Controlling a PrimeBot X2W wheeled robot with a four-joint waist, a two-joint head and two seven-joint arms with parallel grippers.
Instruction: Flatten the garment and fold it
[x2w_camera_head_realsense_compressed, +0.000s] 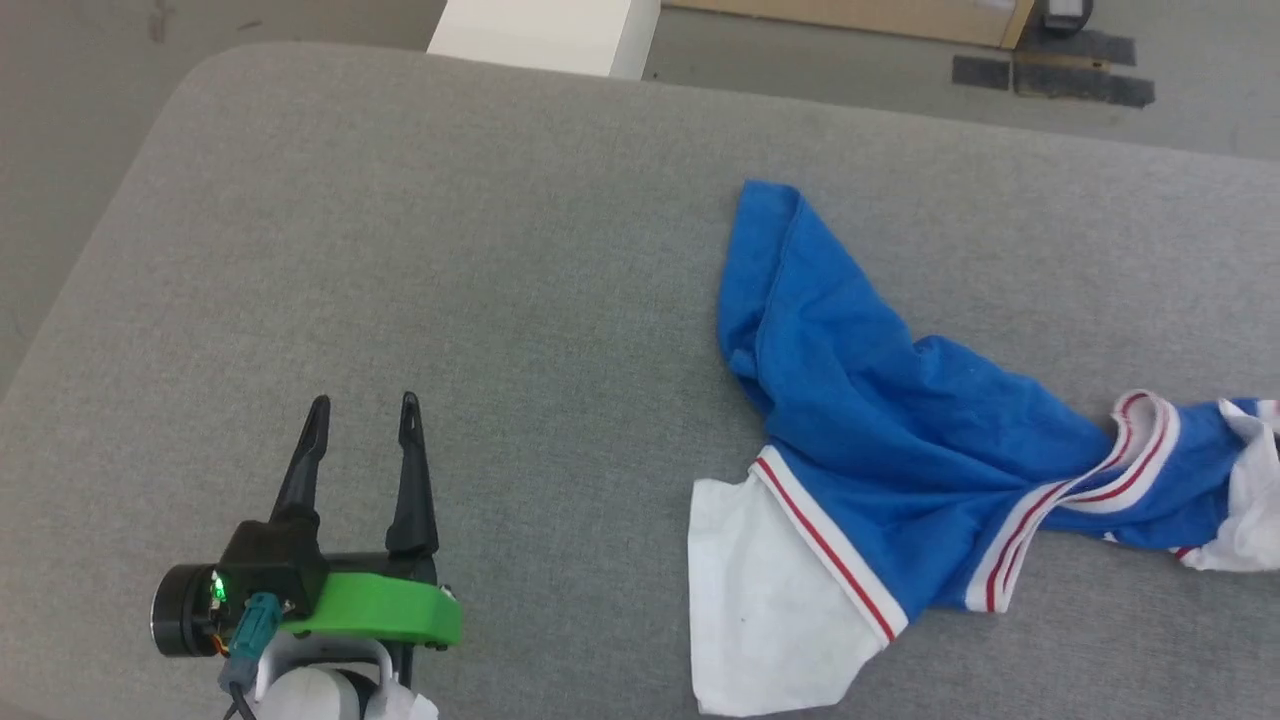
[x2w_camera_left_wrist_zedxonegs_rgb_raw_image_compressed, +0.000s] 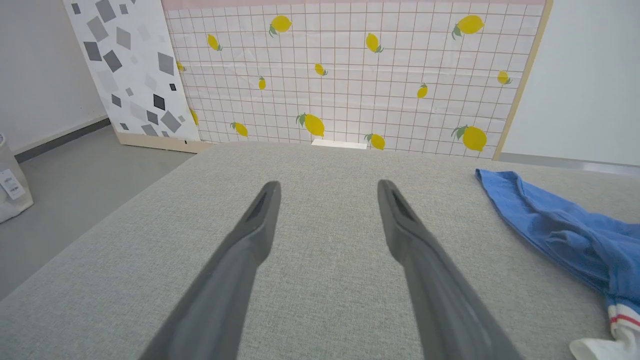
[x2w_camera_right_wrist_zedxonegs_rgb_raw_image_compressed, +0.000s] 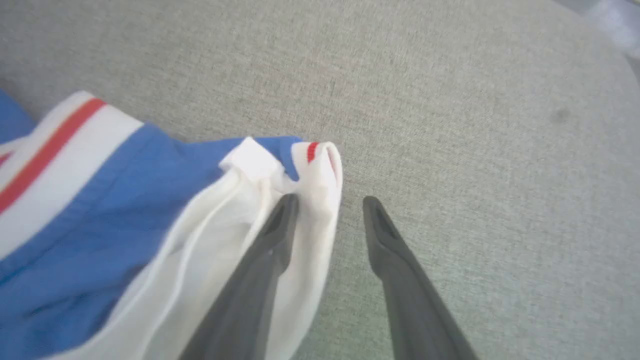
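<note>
Garment (x2w_camera_head_realsense_compressed: 880, 430), royal-blue jersey shirt with white sleeves and red-and-white striped trim, lies twisted and bunched on right part of grey fabric tabletop (x2w_camera_head_realsense_compressed: 450, 250); flattening not yet done. Left fingers (x2w_camera_head_realsense_compressed: 300, 470) spread wide, empty, over bare tabletop, well apart from garment, probably waiting. Right fingers (x2w_camera_right_wrist_zedxonegs_rgb_raw_image_compressed: 260, 265) parted, nothing clamped; one apparently touching white sleeve bunch, other over bare tabletop.

One blue jersey shirt (x2w_camera_head_realsense_compressed: 860, 400) with red-and-white striped trim; one grey fabric-covered tabletop (x2w_camera_head_realsense_compressed: 450, 250). Two grippers: one left gripper (x2w_camera_head_realsense_compressed: 364, 400), one right gripper (x2w_camera_right_wrist_zedxonegs_rgb_raw_image_compressed: 331, 198). Two patterned backdrop panels: one lemon-print panel (x2w_camera_left_wrist_zedxonegs_rgb_raw_image_compressed: 350, 75), one grey-diamond panel (x2w_camera_left_wrist_zedxonegs_rgb_raw_image_compressed: 130, 65).
</note>
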